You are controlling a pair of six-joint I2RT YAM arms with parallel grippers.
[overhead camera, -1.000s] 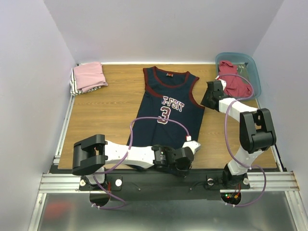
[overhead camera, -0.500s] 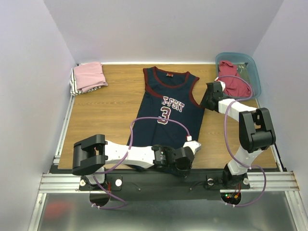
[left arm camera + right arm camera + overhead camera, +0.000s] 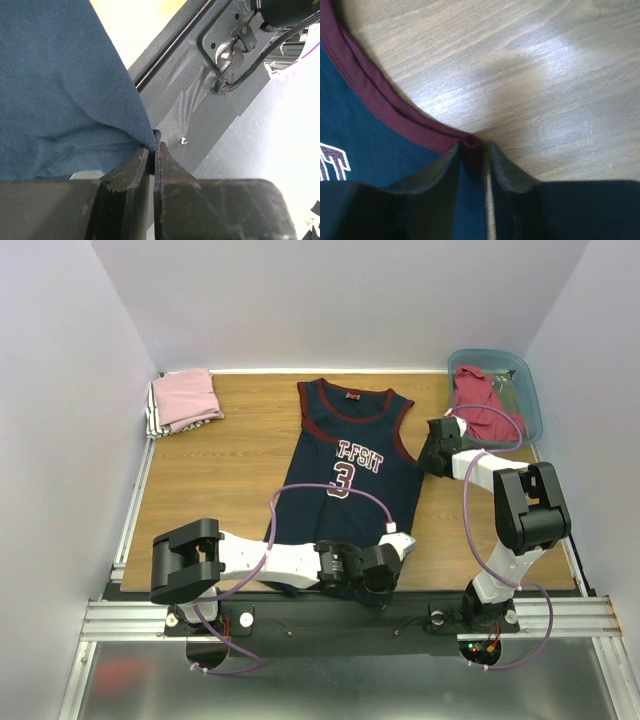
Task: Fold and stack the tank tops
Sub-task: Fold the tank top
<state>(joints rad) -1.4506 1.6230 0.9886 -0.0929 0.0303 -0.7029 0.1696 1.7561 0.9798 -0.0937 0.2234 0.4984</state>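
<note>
The navy jersey (image 3: 350, 465), with maroon trim and a white number, lies flat in the middle of the wooden table (image 3: 230, 470). My left gripper (image 3: 385, 562) is at the near edge, shut on the jersey's lower right hem corner (image 3: 145, 135). That corner hangs over the black base rail. My right gripper (image 3: 433, 455) is down on the table at the jersey's right armhole. Its jaws are closed to a narrow gap round a bunched bit of the maroon trim (image 3: 470, 142). A folded pink top (image 3: 185, 398) lies at the back left. A red top (image 3: 487, 412) lies in the teal bin (image 3: 530, 400).
The teal bin stands at the back right corner, just behind my right arm. A striped cloth edge (image 3: 153, 420) shows under the pink top. The metal frame rail (image 3: 130, 510) runs along the table's left side, and the black base rail (image 3: 200, 100) runs along the near edge.
My right gripper has moved a little nearer and down onto the armhole trim. My left gripper and the jersey have hardly moved.
</note>
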